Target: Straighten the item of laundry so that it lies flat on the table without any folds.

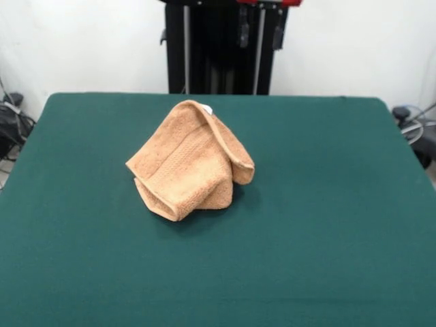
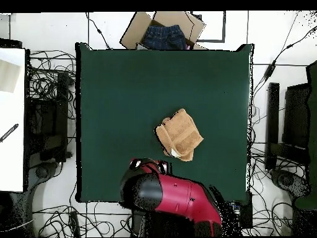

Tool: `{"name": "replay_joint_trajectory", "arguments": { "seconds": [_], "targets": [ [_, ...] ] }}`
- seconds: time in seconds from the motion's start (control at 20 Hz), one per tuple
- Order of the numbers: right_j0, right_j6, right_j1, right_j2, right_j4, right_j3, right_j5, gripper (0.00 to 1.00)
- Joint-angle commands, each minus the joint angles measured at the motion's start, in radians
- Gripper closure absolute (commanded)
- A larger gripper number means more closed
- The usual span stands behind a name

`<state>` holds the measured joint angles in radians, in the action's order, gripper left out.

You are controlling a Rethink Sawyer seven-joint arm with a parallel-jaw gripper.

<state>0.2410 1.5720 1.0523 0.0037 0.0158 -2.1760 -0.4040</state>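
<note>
The tan terry towel (image 1: pixel 191 163) lies crumpled in a folded heap near the middle of the green table (image 1: pixel 327 204), with one corner doubled over and a white label (image 1: pixel 207 109) at its far tip. In the overhead view the towel (image 2: pixel 179 134) sits a little right of centre on the table (image 2: pixel 124 93). My gripper (image 1: pixel 259 30) hangs drawn back at the top edge, above the table's far side, its two dark tips apart, well clear of the towel. The overhead view shows the gripper (image 2: pixel 148 165) at the end of the red arm (image 2: pixel 179 198), empty.
The black pedestal (image 1: pixel 218 54) stands behind the table's far edge. A cardboard box with blue jeans (image 2: pixel 164 34) sits off the table's opposite edge. Cables (image 2: pixel 49 80) and equipment lie on the floor around the table.
</note>
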Motion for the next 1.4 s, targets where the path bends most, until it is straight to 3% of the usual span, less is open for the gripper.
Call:
{"name": "replay_joint_trajectory", "arguments": {
  "seconds": [0.05, 0.4, 0.75, 1.4],
  "targets": [
    [0.023, 0.052, -0.145, 0.105, 0.062, 0.012, 0.079, 0.0],
    [0.05, 0.036, -0.204, 0.12, 0.088, 0.05, 0.109, 0.0],
    [0.139, -0.021, -0.192, 0.174, 0.122, 0.066, 0.065, 0.0],
    [0.249, -0.026, -0.234, 0.269, 0.186, 0.086, 0.062, 0.0]
  ]
}}
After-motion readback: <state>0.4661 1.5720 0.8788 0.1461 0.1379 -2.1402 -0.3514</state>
